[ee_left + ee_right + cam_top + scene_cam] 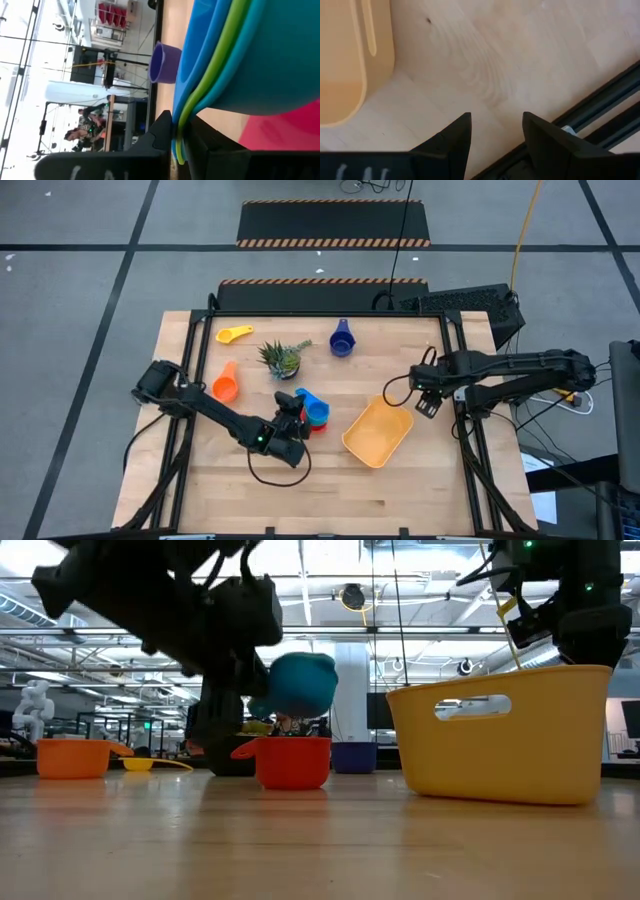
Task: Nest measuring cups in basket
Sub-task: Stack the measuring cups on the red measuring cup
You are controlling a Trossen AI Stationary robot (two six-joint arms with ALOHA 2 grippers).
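Note:
My left gripper is shut on a nested stack of blue, green and light blue measuring cups, held just over a red cup that stands on the table left of the basket. An orange cup, a yellow cup and a dark blue cup stand apart on the table farther back. My right gripper hangs open, pointing down over bare wood between the basket and the table's right edge, with nothing between its fingers. My left gripper pinches the stacked flat handles of the three nested cups between its two fingers, with the handles edge-on in the gap. The fingers come nearly level from the table's near left. The stack is roughly upright and lifted off the table, above the red cup.
A small spiky green potted plant stands behind the held stack. The basket lies at a slant toward the table's right near part. A black cable loops on the table under my left arm. Bare wood lies along the near edge.

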